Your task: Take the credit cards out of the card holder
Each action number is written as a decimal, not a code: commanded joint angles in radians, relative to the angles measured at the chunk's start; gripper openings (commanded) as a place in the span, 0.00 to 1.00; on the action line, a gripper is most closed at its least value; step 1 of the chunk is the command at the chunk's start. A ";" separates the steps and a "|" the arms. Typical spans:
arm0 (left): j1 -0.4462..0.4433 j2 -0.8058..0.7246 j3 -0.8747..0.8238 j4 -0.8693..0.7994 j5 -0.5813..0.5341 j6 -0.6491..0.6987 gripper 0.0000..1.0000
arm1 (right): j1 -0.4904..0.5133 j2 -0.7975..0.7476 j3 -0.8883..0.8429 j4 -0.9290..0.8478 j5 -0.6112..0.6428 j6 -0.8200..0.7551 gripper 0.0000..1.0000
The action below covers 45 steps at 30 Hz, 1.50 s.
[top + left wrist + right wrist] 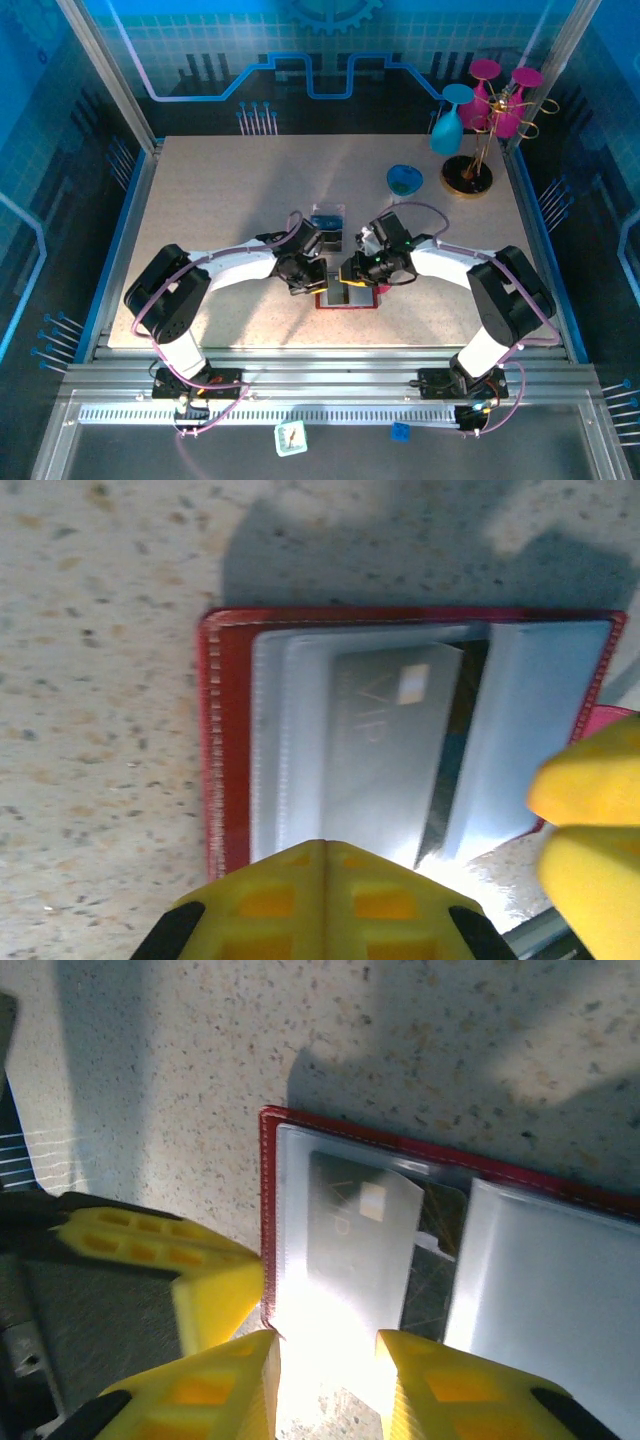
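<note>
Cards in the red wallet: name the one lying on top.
The silvery card with the chip and VIP lettering; the dark card pokes out from beneath its edge.

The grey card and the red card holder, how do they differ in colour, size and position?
Colour: the grey card is silvery with a small pale square; the card holder has a red stitched rim and pale pockets. Size: the card is clearly smaller than the holder. Position: the holder lies open and flat on the table; the card sits slightly askew among its pockets. Both are flat and rectangular.
</note>
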 commanded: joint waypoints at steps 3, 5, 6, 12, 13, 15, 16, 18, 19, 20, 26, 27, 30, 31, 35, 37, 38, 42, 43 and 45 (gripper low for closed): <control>-0.007 0.048 0.025 -0.034 -0.005 0.027 0.00 | -0.032 -0.012 -0.041 0.042 -0.055 0.018 0.31; -0.006 0.057 0.024 -0.043 -0.011 0.031 0.00 | -0.039 -0.008 -0.052 0.056 -0.066 0.021 0.31; -0.006 0.060 0.023 -0.046 -0.014 0.033 0.00 | -0.040 -0.005 -0.055 0.063 -0.071 0.022 0.31; -0.006 0.084 0.018 -0.053 -0.020 0.037 0.00 | -0.045 0.031 -0.063 0.108 -0.110 0.033 0.31; -0.007 0.088 0.018 -0.052 -0.020 0.039 0.00 | -0.045 0.040 -0.063 0.116 -0.120 0.033 0.31; -0.007 0.095 0.019 -0.057 -0.022 0.040 0.00 | -0.045 0.056 -0.064 0.123 -0.126 0.033 0.31; -0.007 0.097 0.019 -0.064 -0.024 0.044 0.00 | -0.045 0.063 -0.064 0.126 -0.127 0.033 0.30; -0.007 0.100 0.022 -0.077 -0.031 0.048 0.00 | -0.045 0.075 -0.068 0.128 -0.129 0.030 0.30; -0.007 0.100 0.025 -0.083 -0.033 0.051 0.00 | -0.045 0.081 -0.069 0.128 -0.129 0.028 0.30; -0.007 0.101 0.025 -0.086 -0.033 0.051 0.00 | -0.045 0.085 -0.071 0.127 -0.127 0.026 0.30; -0.007 0.113 0.028 -0.088 -0.027 0.051 0.00 | -0.045 0.086 -0.072 0.097 -0.097 0.001 0.30; -0.007 0.114 0.029 -0.087 -0.027 0.051 0.00 | -0.045 0.085 -0.073 0.098 -0.098 0.000 0.30; -0.007 0.118 0.031 -0.089 -0.025 0.051 0.00 | -0.045 0.087 -0.069 0.086 -0.091 -0.007 0.30; -0.007 0.119 0.032 -0.088 -0.024 0.052 0.00 | -0.045 0.089 -0.066 0.081 -0.088 -0.010 0.30; -0.008 0.122 0.030 -0.091 -0.022 0.051 0.00 | -0.045 0.083 -0.067 0.080 -0.089 -0.010 0.30; -0.007 0.123 0.028 -0.090 -0.025 0.051 0.00 | -0.045 0.072 -0.069 0.090 -0.096 -0.005 0.30; -0.007 0.123 0.027 -0.091 -0.025 0.051 0.00 | -0.045 0.066 -0.074 0.098 -0.102 0.000 0.30; -0.006 0.125 0.025 -0.092 -0.025 0.051 0.00 | -0.046 0.038 -0.077 0.112 -0.110 0.016 0.30; -0.008 0.125 0.025 -0.091 -0.025 0.051 0.00 | -0.046 0.033 -0.077 0.109 -0.107 0.016 0.30; -0.007 0.127 0.024 -0.091 -0.025 0.050 0.00 | -0.046 0.025 -0.078 0.106 -0.105 0.018 0.30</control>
